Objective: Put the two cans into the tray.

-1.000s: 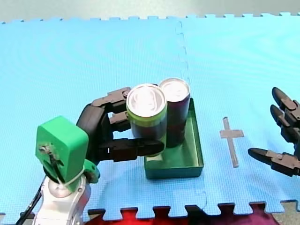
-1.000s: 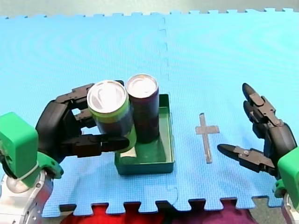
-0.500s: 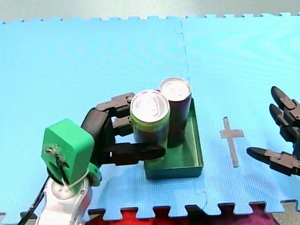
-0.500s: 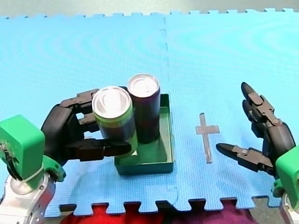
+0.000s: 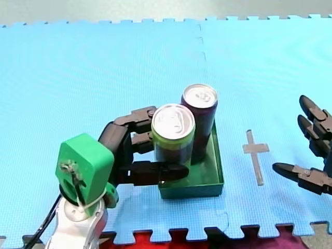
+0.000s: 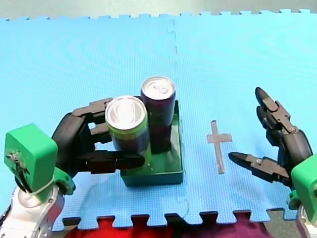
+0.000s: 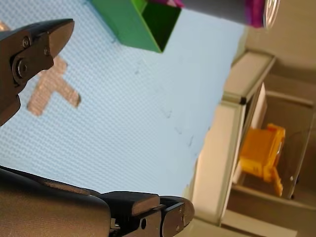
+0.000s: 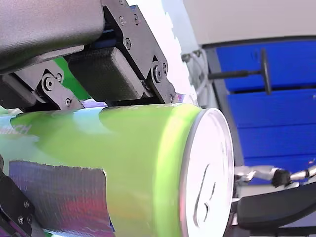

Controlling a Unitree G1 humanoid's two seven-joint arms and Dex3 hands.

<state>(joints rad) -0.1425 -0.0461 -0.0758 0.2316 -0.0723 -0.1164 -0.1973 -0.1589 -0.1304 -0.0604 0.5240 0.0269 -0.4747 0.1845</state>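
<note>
Our left arm reaches in from the near left. Our left hand point(image 5: 127, 153) grips the green can point(image 5: 173, 136), fingers point(image 5: 136, 115) curled behind it and thumb across its front. The can is upright at the left side of the green tray point(image 5: 219, 174), touching the purple can point(image 5: 203, 122) standing inside. In the second wrist view, the lettering on the green can's label is unreadable. Our right hand point(image 6: 290, 148), uncurled and holding nothing, hangs just right of the grey tape cross point(image 5: 255, 155).

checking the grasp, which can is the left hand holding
The green can, gripped by the left hand. The purple can stands ungripped in the tray; right hand, open, far right.
</note>
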